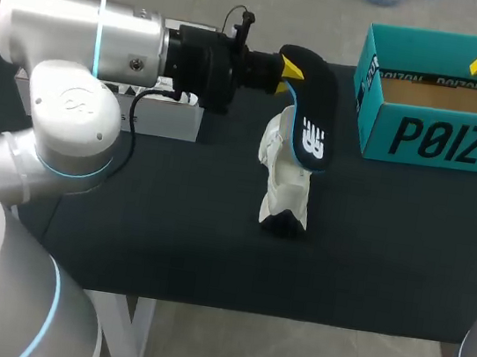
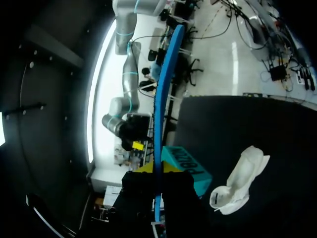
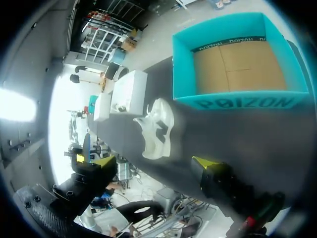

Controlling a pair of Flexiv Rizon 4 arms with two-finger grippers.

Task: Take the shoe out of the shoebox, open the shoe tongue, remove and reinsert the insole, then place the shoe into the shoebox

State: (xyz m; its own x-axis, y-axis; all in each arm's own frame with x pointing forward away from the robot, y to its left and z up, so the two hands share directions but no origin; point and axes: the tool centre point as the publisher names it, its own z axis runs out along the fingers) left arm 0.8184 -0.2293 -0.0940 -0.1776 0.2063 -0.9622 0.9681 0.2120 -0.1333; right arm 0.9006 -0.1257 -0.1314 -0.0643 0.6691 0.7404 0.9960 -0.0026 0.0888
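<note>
Pinches light, floppy insole (image 1: 316, 109) by one end in left gripper (image 2: 157, 171), with right gripper (image 3: 154, 162) wide open, empty; probably stiffer if gripped nearer mid-length

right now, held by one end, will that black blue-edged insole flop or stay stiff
Probably semi-stiff: the black blue-edged insole juts from the left tool with a gentle bend. Edge-on it looks thin, so likely light. It may buckle if pushed into the white shoe.

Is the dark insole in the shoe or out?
Out: the left end effector grips the insole, apart from the white shoe.
</note>
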